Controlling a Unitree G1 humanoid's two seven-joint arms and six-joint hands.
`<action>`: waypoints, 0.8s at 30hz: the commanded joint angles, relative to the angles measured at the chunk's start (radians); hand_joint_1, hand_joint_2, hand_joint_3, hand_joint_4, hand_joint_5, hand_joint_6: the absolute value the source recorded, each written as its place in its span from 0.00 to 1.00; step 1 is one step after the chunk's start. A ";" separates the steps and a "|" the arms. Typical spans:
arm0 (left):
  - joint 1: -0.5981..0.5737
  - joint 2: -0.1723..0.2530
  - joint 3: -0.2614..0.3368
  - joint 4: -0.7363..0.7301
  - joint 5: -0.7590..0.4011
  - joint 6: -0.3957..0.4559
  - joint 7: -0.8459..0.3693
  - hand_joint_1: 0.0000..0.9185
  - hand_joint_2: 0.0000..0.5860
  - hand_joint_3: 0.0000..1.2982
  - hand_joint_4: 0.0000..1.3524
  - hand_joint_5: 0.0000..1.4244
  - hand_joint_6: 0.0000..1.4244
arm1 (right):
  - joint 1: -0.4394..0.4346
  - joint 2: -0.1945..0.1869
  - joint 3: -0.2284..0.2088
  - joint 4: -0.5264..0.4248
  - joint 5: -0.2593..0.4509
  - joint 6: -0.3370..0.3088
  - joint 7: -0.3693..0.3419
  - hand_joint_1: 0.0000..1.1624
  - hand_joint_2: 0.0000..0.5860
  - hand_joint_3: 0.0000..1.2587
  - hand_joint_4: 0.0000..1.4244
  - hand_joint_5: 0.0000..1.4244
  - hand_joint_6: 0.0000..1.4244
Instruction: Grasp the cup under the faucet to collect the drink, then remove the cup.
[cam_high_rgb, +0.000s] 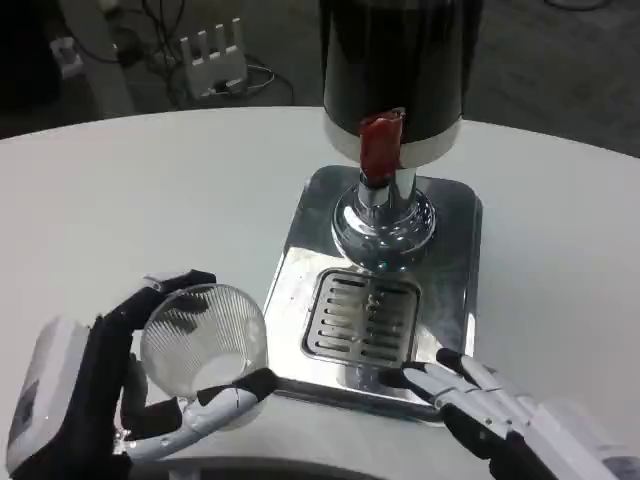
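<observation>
My left hand (110, 385) is wrapped around the cup (203, 350), fingers curving over its far rim and thumb under its near side, so it is held clear of the drink machine rather than standing on it. I hold it tipped, mouth facing up and toward me, which I judge is simply how the grip took it; it would need to be levelled before any drink goes in. The cup sits low on my left, over the white desk (150, 200), just beside the left edge of the shiny metal tray (450, 250) and well short of the faucet (380, 215). The slotted drain (362, 318) under that faucet has nothing on it.

My right hand (480, 400) grips nothing: its fingers lie spread, the tips held well above the tray's near edge, perhaps to wait its turn.

The cup is clear, ribbed plastic, see-through, and looks empty, though glare makes the bottom hard to read. The red tap lever (380, 145) stands above the spout.
</observation>
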 joint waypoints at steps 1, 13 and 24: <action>-0.057 0.024 0.018 0.029 -0.015 -0.025 -0.004 0.89 1.00 0.67 0.75 0.91 0.95 | -0.002 0.002 -0.004 0.003 0.012 -0.008 -0.011 0.46 0.73 0.12 0.07 0.00 0.00; -0.276 0.042 -0.026 0.229 -0.003 -0.009 -0.006 0.89 1.00 0.67 0.76 0.91 0.95 | 0.009 -0.005 -0.035 -0.006 0.024 0.001 -0.006 0.45 0.74 0.12 0.07 0.00 0.00; -0.468 0.026 -0.080 0.445 -0.038 0.013 -0.031 0.88 1.00 0.67 0.77 0.91 0.95 | 0.018 0.000 -0.060 -0.003 0.037 0.006 -0.010 0.44 0.74 0.12 0.07 0.00 0.00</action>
